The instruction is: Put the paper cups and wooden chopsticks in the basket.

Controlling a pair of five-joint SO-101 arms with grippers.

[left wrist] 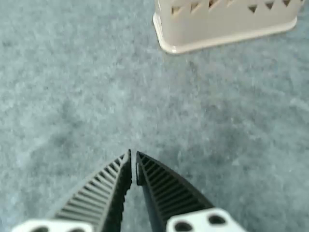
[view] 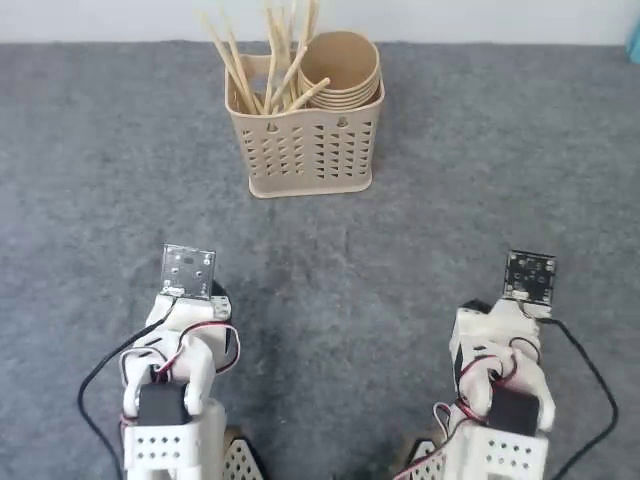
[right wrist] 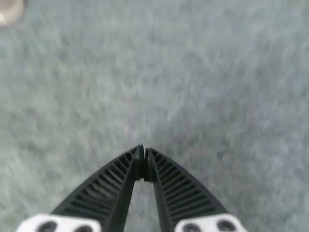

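Standing far across the grey mat [view: 480,180], the basket [view: 305,150] holds the stacked paper cups [view: 342,62] and wooden chopsticks [view: 272,50]. The left gripper [left wrist: 133,166], facing the basket, is closed and empty. The right gripper [right wrist: 144,162] is closed on nothing too.

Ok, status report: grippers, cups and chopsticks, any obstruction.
Left gripper shut, empty; right gripper shut, empty. Paper cups stacked in the basket, wooden chopsticks standing beside them. No obstruction seen on the carpet.
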